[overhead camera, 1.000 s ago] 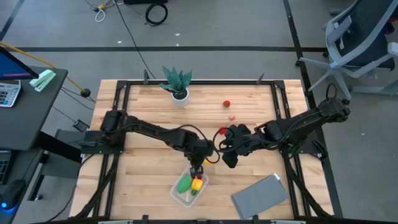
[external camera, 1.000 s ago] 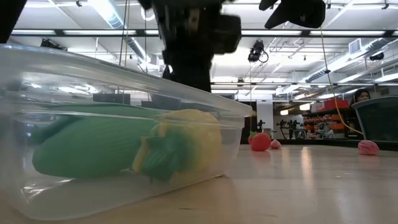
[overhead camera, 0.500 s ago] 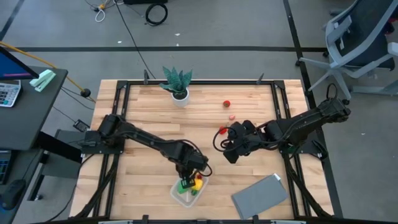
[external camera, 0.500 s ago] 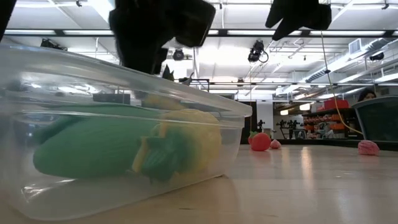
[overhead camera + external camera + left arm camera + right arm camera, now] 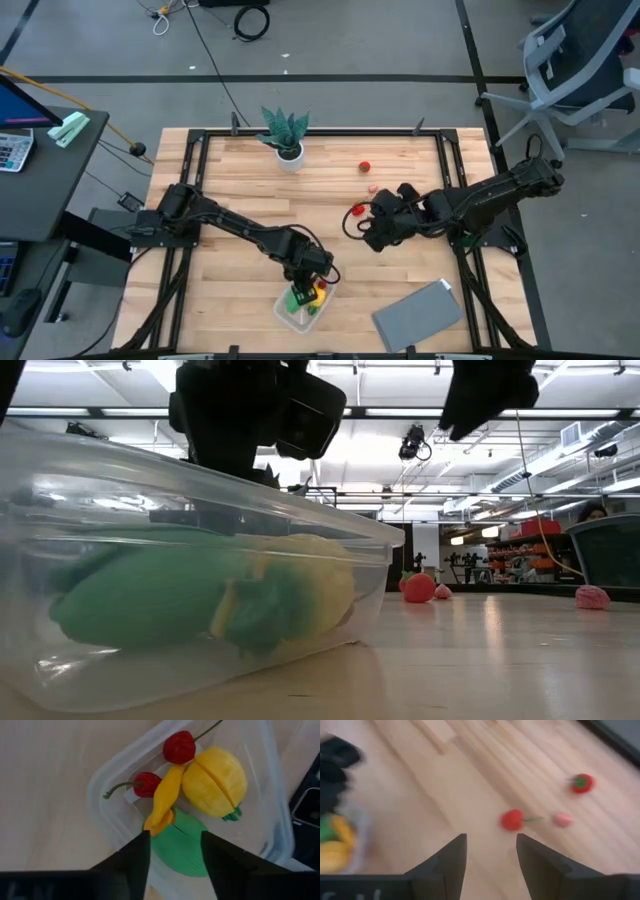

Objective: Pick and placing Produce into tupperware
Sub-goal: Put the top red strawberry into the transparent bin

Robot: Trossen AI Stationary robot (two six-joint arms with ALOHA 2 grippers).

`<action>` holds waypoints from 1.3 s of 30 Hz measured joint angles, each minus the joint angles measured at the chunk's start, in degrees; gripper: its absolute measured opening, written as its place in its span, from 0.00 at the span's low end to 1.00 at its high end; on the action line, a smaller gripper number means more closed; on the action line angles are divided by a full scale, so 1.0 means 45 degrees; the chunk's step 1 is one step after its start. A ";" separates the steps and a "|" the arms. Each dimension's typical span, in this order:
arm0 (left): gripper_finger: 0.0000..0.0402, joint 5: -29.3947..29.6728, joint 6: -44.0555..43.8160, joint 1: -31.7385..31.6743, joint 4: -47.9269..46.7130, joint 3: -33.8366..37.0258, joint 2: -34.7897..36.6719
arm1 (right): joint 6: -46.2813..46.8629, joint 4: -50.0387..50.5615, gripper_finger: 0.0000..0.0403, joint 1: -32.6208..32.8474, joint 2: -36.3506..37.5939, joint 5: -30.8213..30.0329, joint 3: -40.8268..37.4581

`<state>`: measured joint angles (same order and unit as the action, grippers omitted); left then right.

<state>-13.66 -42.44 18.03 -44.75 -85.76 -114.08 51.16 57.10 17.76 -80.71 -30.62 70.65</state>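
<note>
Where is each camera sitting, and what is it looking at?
High view: above the table, looking straight down; both arms, left gripper over the tupperware.
Low view: at tabletop height, looking level through the tupperware; grippers hang from above.
Left wrist view: looks past its open fingers into the tupperware at cherries and yellow produce.
Right wrist view: looks past its open fingers at loose red produce.
Shared: the tupperware shows in all four views.
</note>
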 joint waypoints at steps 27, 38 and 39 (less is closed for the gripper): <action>0.43 -0.4781 0.0782 -0.2137 0.0385 -0.0025 0.1864 | -1.3429 -0.3934 0.48 -0.8429 -0.0157 0.5726 -0.1914; 0.43 -0.1114 0.1699 -0.3101 0.0374 -0.0029 0.1943 | -1.6026 -0.3956 0.47 -0.9545 -0.2422 0.6921 -0.1914; 0.42 -0.0955 0.2007 -0.3251 0.0374 -0.0029 0.1943 | -1.6440 -0.3980 0.46 -0.9628 -0.2660 0.6840 -0.1914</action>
<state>-17.96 -33.41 3.40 -43.07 -85.89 -105.34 -22.82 39.19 -25.57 -92.68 0.17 62.04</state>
